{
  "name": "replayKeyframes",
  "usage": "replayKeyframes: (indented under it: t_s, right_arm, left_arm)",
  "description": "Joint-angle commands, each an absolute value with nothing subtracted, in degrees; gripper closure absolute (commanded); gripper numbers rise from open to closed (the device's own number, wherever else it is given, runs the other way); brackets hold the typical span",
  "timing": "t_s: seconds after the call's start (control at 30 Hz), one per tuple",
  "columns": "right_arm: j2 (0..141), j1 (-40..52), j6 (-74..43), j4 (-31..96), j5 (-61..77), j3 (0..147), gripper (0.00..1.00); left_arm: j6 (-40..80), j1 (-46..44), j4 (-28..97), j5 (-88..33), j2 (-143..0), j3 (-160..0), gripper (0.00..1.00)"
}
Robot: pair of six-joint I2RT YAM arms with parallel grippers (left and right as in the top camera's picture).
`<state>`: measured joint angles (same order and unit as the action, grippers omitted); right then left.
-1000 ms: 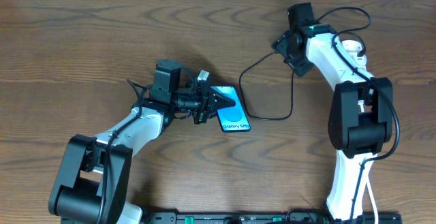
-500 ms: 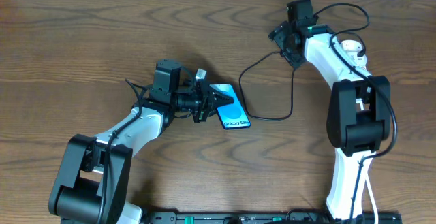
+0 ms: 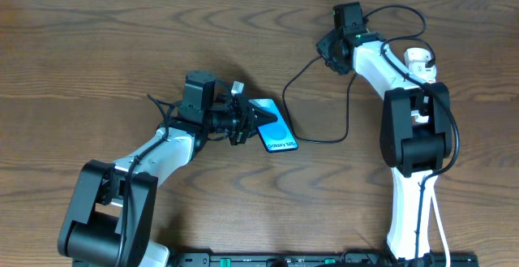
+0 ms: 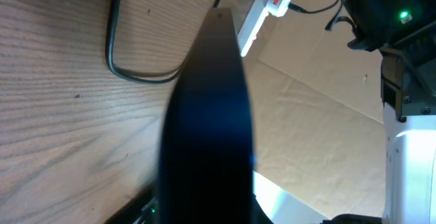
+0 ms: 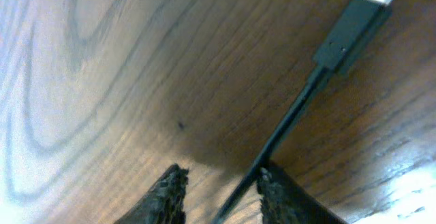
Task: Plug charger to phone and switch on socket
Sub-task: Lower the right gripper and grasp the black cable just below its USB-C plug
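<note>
Starting on the left: the left gripper [image 3: 253, 122] is clamped shut on the left end of the phone [image 3: 277, 134], about mid-tabletop [image 3: 97, 48] and a touch left of centre. The phone's blue screen faces up and the rest of it sticks out to the right of the fingers. The left wrist camera isn't much help. A big dark blurry shape fills the middle of the shot, with wood grain on its left.

Moving right, the charger [image 3: 349, 105] is a thin black cable that bends right by the phone's lower right corner. It runs right along the tabletop, climbs toward the far edge, then loops back left and up to the right arm.

The right gripper [image 3: 327, 53] is down near the far edge, right of centre, over the end of that loop. On its wrist camera the two fingertips [image 5: 170, 197] stand a bit apart with the cable running between them. The cable sits against one finger, with a clear gap to the other, so it's not pinched. The connector tip [image 5: 351, 30] lies flat on the wood just past the fingers, its little silver end pointing away.

Furthest right is the socket [image 3: 418, 57], a white strip by the far edge toward the right corner, partly hidden behind the right arm.
</note>
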<state>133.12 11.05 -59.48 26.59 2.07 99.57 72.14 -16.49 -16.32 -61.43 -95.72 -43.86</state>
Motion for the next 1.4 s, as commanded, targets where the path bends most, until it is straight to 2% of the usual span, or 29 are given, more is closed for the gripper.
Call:
replayKeyframes:
  t_s: [0.0, 0.07, 0.17, 0.27, 0.43, 0.57, 0.67, 0.73, 0.8, 0.93, 1.0, 1.07, 1.2, 1.37]
  right_arm:
    - [137.62, 11.35, -52.23, 28.88, 5.15, 98.04, 0.77]
    - [137.60, 11.33, -47.22, 29.61, 6.87, 98.04, 0.83]
    - [137.58, 11.33, -35.27, 30.96, 16.08, 98.04, 0.98]
    - [137.53, 11.35, -28.10, 38.24, 21.58, 98.06, 0.99]
    - [137.53, 11.49, -24.56, 59.94, 14.90, 98.04, 0.99]
    - [137.53, 12.40, -24.56, 74.22, 4.03, 98.02, 0.89]
    - [137.53, 13.08, -24.60, 71.46, -2.33, 98.02, 0.47]
    - [137.53, 13.23, -24.93, 67.81, -2.46, 98.02, 0.36]
    - [137.53, 13.30, -26.79, 65.34, -2.48, 98.02, 0.30]
    - [137.53, 13.65, -28.69, 63.42, -2.44, 98.02, 0.30]
    - [137.53, 14.00, -28.69, 63.90, -2.22, 98.02, 0.35]
    - [137.53, 15.29, -28.67, 66.24, -2.20, 98.02, 0.46]
    - [137.53, 18.35, -28.64, 69.93, -3.55, 97.67, 0.41]
    - [137.64, 21.37, -28.69, 68.40, -7.60, 97.27, 0.41]
  left_arm:
    - [71.81, -16.29, -16.58, -61.84, -95.42, -45.12, 0.92]
    - [71.79, -16.29, -16.58, -61.87, -95.42, -45.12, 0.92]
    - [71.77, -16.29, -16.58, -61.89, -95.42, -45.12, 0.93]
    - [71.72, -16.21, -16.58, -61.89, -95.42, -45.12, 0.93]
    - [71.57, -13.39, -16.58, -62.50, -95.42, -45.12, 0.93]
    - [71.57, -10.52, -16.58, -62.50, -95.42, -45.12, 0.92]
    - [71.57, -9.54, -16.58, -62.46, -95.42, -45.12, 0.93]
    - [71.57, -9.56, -16.58, -62.50, -95.42, -45.12, 0.92]
    - [71.57, -9.56, -16.58, -62.52, -95.42, -45.12, 0.93]
    - [71.57, -9.56, -16.58, -62.52, -95.42, -45.12, 0.93]
    - [71.57, -9.56, -16.56, -62.50, -95.42, -45.12, 0.93]
    - [71.57, -9.56, -16.58, -62.48, -95.42, -45.12, 0.93]
    - [71.57, -9.56, -16.58, -62.48, -95.42, -45.12, 0.93]
    - [71.59, -9.56, -16.56, -62.52, -95.42, -45.12, 0.93]
